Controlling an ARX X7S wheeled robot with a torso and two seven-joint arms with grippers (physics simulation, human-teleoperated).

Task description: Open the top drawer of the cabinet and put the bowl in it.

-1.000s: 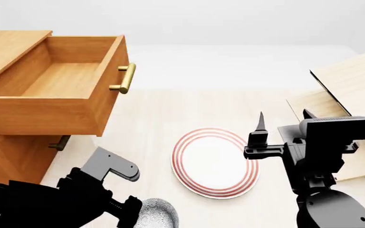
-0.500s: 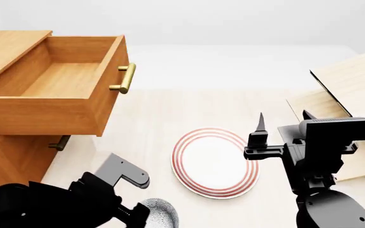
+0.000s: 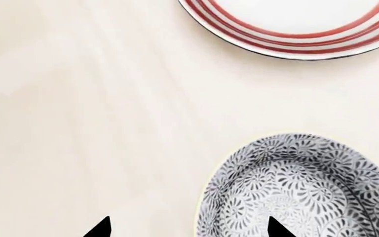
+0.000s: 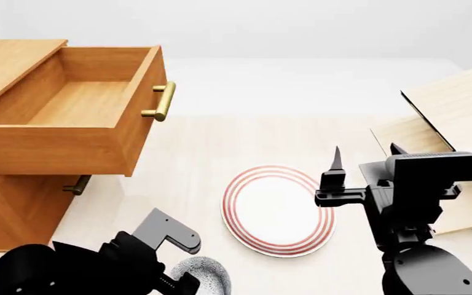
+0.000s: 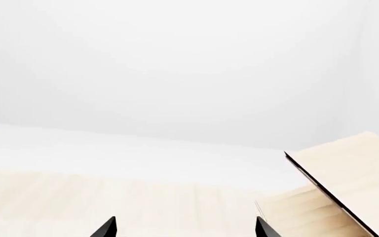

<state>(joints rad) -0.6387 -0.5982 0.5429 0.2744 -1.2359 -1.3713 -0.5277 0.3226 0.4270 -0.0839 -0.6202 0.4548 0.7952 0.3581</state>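
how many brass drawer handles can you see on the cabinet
2: one on the open top drawer's front, one on a lower drawer, mostly hidden beneath it. Any third handle is hidden.

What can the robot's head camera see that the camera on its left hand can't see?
Only the head view shows the cabinet, its pulled-out top drawer, the wooden rack and the right gripper held open above the table.

Only the left wrist view shows the bowl close up, with the flowery grey pattern covering its inside, and a close view of the left gripper, whose two fingertips stand wide apart, one over the bowl's inside and one over bare table.

Both show the red-ringed plate and the pale table. The head view catches much of the bowl behind the left arm.
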